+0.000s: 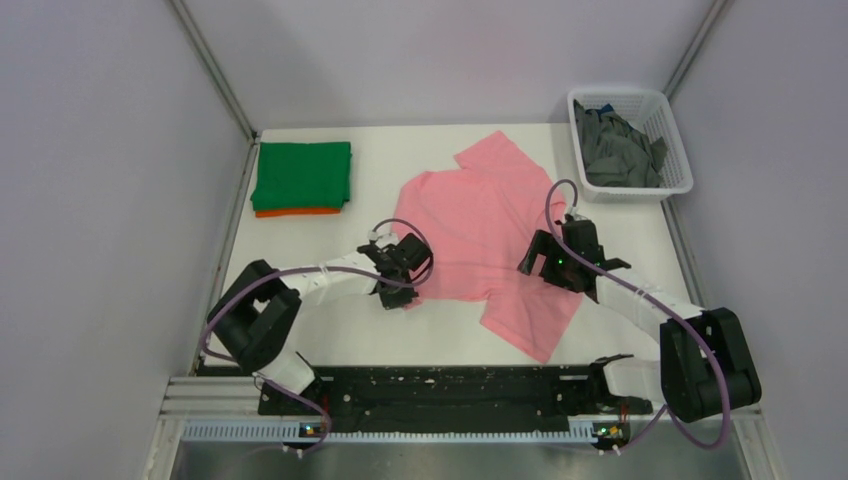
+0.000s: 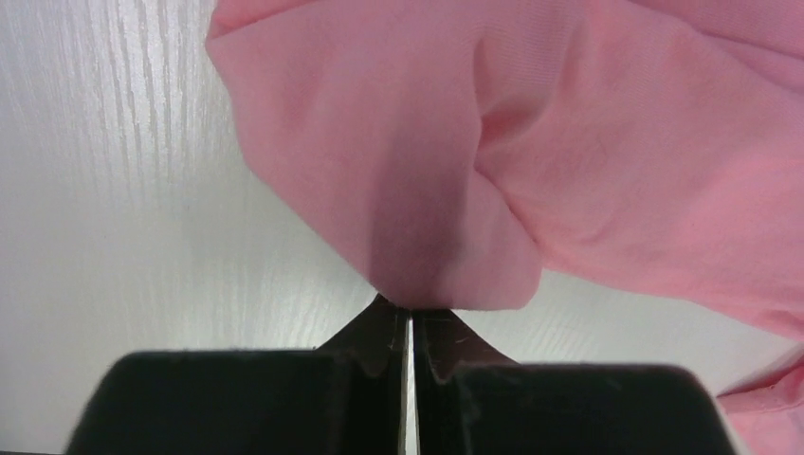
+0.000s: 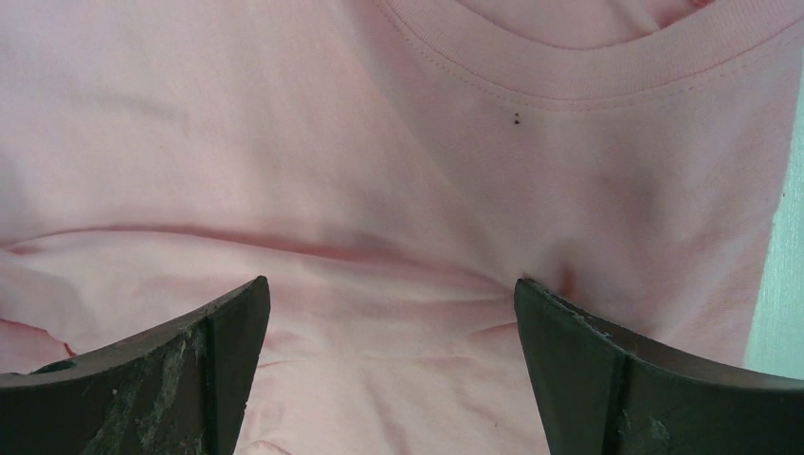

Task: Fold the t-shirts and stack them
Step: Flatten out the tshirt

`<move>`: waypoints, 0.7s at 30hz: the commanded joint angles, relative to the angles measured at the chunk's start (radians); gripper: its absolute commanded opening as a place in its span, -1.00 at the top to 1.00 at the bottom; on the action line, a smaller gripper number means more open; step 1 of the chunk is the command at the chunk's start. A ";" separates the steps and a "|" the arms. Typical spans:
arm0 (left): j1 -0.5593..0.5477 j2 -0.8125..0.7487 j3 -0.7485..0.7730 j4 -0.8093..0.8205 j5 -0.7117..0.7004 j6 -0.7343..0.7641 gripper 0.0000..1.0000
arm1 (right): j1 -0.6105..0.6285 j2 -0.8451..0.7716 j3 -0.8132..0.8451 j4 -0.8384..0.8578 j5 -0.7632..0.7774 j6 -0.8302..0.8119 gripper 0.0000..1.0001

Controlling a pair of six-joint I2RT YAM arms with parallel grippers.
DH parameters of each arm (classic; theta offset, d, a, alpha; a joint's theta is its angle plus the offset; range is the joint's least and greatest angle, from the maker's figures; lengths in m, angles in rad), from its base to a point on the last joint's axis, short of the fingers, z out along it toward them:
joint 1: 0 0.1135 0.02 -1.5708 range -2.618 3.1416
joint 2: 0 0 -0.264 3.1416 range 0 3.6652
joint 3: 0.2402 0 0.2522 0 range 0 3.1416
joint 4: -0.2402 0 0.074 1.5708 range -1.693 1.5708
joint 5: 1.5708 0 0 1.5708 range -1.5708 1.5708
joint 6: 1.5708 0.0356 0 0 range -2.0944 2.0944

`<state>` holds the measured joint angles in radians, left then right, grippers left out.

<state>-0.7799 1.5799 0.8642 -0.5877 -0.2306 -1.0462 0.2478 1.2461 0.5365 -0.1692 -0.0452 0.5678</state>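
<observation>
Both claws are at the pink shirt (image 1: 480,215). From above, it lies spread and skewed on the table (image 1: 640,250), just left of the basket (image 1: 635,190) and nearer the arms. The left claw (image 1: 400,285) is at the shirt edge farthest from the basket. The right claw (image 1: 545,255) is over the side nearest it. Grey shirts (image 1: 615,150) are piled inside the basket. Well left of the basket, beyond the pink shirt, a folded green shirt (image 1: 302,172) lies on an orange shirt (image 1: 295,211).

On the left wrist view, the left claw (image 2: 410,318) has its jaws pressed together with only a sliver between them. They pinch a bunched fold of the pink shirt (image 2: 569,142) at its edge, and bare table shows beside it.

On the right wrist view, the right claw (image 3: 389,303) is spread wide and holds nothing. Its fingers (image 3: 218,351) sit low over the pink shirt (image 3: 379,142), with the collar (image 3: 588,71) just ahead. I cannot tell whether the tips touch the cloth.

I judge that two shirts are done and this is the start of folding the third: one edge is gripped, the other is not yet. The next move calls for the right claw to go down and close on a matching point. Both claws then need to lift together and carry the cloth across evenly so it does not twist or drag.
</observation>
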 commanded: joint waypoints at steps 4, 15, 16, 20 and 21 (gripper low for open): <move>-0.010 0.121 -0.043 -0.030 -0.027 -0.015 1.00 | -0.006 -0.029 0.000 -0.014 0.029 -0.017 -0.97; 0.062 -0.168 -0.052 -0.191 -0.249 0.023 1.00 | -0.006 -0.078 0.076 -0.125 0.097 -0.042 -0.97; 0.090 -0.200 -0.062 -0.198 -0.256 0.035 1.00 | -0.006 -0.078 0.079 -0.133 0.097 -0.042 -0.97; 0.185 -0.347 -0.100 -0.208 -0.286 0.070 1.00 | -0.005 -0.086 0.074 -0.155 0.088 -0.049 -0.97; 0.203 -0.380 -0.107 -0.203 -0.295 0.077 1.00 | -0.005 -0.091 0.071 -0.157 0.081 -0.056 -0.97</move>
<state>-0.6369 1.3323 0.7807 -0.7475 -0.4362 -1.0100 0.2478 1.1885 0.5766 -0.2943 0.0292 0.5396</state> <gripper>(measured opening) 0.011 0.986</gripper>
